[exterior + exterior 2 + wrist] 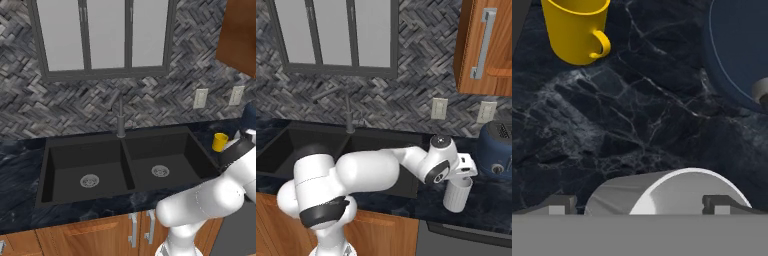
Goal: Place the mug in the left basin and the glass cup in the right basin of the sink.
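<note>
The matte black sink (125, 165) lay centre frame in the dark marbled tabletop (637, 125), both basins bare. At lower right of the right base view, the gripper (462, 181) hung spread wide just above the upright, pale glass cup (457, 195), a finger on each side. The glossy yellow mug (576, 27) stood beyond, upper left in the hand view.
</note>
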You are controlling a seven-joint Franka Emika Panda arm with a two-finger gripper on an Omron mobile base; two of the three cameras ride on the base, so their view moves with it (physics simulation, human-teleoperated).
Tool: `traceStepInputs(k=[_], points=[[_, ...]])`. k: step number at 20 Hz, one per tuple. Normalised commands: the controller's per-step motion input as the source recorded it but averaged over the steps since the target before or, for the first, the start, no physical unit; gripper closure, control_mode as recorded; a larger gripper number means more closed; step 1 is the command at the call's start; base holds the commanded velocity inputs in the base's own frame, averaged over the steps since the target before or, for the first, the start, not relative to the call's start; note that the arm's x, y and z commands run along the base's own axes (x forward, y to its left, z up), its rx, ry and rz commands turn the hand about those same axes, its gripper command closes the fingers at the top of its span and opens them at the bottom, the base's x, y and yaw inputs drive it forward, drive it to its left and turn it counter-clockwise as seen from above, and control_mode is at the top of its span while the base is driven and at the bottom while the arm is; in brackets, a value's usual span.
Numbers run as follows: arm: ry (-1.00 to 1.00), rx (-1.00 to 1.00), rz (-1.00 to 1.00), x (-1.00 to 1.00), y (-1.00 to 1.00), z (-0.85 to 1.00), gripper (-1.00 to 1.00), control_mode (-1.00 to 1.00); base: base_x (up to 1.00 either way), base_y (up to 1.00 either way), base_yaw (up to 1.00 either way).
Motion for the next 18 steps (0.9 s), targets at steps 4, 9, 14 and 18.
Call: traceStepInputs(k=[4, 9, 14, 18], points=[[0.0, 0.0, 0.0, 0.04, -0.17, -0.11, -1.0, -1.0, 0.0, 0.0, 0.0], [0.0, 0.0, 0.0, 0.07, -0.01, -0.2, -1.0, -1.0, 0.0, 0.0, 0.0], [0.0, 0.0, 0.0, 0.0, 0.13, -0.27, 1.0, -1.0, 0.0, 0.0, 0.0], [0.0, 0.01, -0.03, -0.05, 0.25, -0.28, 1.0, -1.0, 0.0, 0.0, 0.0]])
